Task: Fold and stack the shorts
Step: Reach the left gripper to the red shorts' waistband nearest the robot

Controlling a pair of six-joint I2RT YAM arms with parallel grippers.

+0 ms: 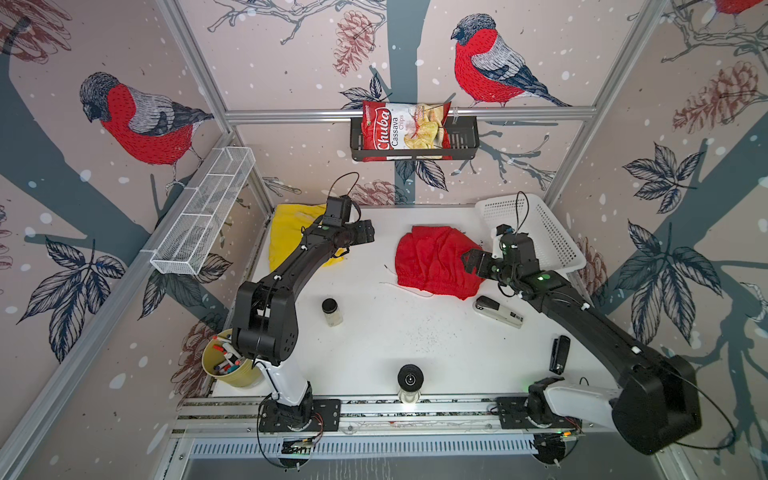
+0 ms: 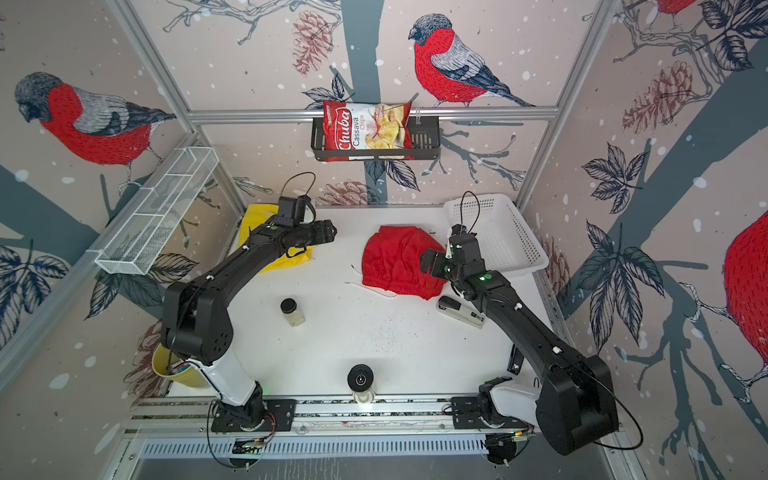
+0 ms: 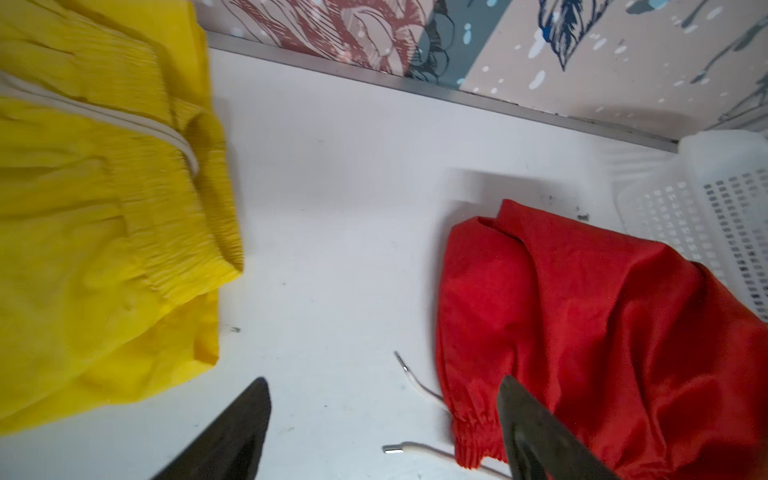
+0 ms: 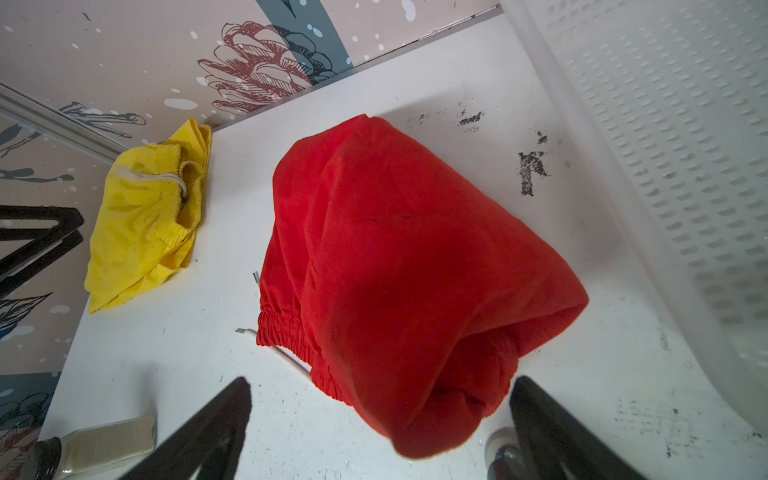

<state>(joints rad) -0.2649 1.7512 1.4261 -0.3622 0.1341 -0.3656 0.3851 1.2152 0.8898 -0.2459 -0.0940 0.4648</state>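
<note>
Cloth: red shorts [image 4: 395, 249] bunched, gathered elastic waist; yellow shorts [image 4: 141, 224] folded, crinkly; left pincer [image 3: 382, 382], right pincer [image 4: 381, 381] spread wide, empty.

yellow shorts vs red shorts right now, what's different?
The yellow shorts lie at the far left corner of the table; the red shorts lie mid-table beside the white basket. The red shorts' white drawstring trails onto the table; the yellow shorts' cord lies across their waistband. The red shorts are bunched, the yellow ones folded; both are apart, unstacked, and neither is gripped.
</note>
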